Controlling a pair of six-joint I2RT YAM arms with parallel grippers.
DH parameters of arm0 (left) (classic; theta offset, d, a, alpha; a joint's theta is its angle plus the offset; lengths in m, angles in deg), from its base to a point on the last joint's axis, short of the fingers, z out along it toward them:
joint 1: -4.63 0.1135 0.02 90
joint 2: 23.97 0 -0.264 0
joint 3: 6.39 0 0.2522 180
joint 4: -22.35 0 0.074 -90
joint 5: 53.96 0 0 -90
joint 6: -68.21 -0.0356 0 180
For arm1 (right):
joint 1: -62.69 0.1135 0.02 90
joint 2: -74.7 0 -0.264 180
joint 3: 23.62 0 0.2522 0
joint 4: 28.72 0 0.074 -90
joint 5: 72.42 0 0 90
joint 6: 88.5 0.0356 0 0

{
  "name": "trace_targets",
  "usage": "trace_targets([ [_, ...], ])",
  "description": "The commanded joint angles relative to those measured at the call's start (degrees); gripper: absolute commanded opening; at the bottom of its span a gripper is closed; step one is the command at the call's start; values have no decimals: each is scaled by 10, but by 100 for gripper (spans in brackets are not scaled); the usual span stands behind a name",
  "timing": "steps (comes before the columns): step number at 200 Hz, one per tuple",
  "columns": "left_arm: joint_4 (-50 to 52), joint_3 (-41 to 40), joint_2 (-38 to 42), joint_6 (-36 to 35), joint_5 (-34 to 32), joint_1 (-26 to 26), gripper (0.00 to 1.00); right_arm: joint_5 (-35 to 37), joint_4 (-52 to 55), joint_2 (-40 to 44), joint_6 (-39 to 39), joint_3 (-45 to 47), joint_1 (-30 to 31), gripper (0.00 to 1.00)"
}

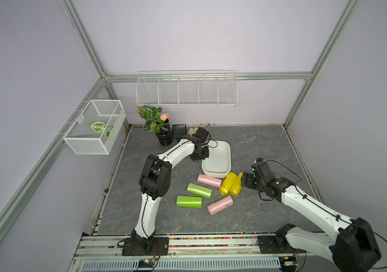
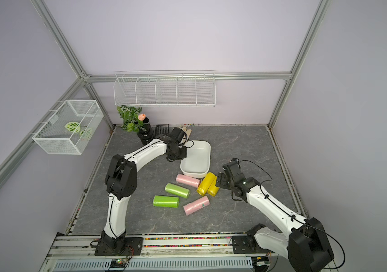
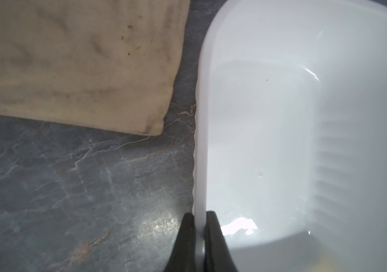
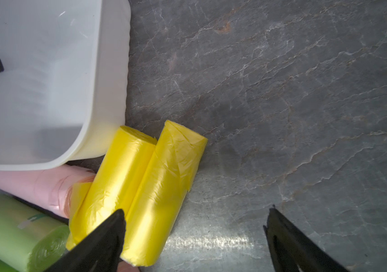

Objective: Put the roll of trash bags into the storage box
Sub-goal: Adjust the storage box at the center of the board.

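two yellow trash-bag rolls (image 4: 114,183) lie touching side by side at the near corner of the storage box (image 1: 229,153). two pink rolls (image 1: 209,180) and two green rolls (image 1: 199,190) lie nearby, all on the grey table (image 1: 270,150) outside the box. in both top views the left gripper's tips hide under its wrist. the left wrist view shows the left gripper (image 3: 200,217) clamped on the box's long rim, elbow raised and forearm reaching forward. a stained beige cloth (image 3: 77,63) is cut off by the frame. the right gripper (image 4: 196,212) hangs low with its jaws wide apart, just beside the outer yellow roll, holding nothing.
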Motion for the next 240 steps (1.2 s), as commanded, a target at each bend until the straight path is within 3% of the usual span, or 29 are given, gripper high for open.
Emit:
trace_targets([
  [1, 3, -7, 11, 47, -18, -4, 0, 6, 11, 7, 24, 0, 3, 94],
  [49, -1, -14, 4, 64, -36, -4, 0, -26, 6, -29, 73, -3, 3, 87],
  [98, -24, -15, 3, 20, -42, -4, 36, -52, -20, -74, 100, -5, 4, 82],
  [133, -29, -18, 20, 4, -39, -4, 51, -51, -16, -99, 105, -23, 15, 81],
  [200, 30, -29, 134, 15, -96, 5, 57, -38, -13, -139, 102, -63, 39, 78],
  [240, 63, -93, 255, 16, -56, 66, 58, -42, -8, -160, 106, -66, 43, 75],
])
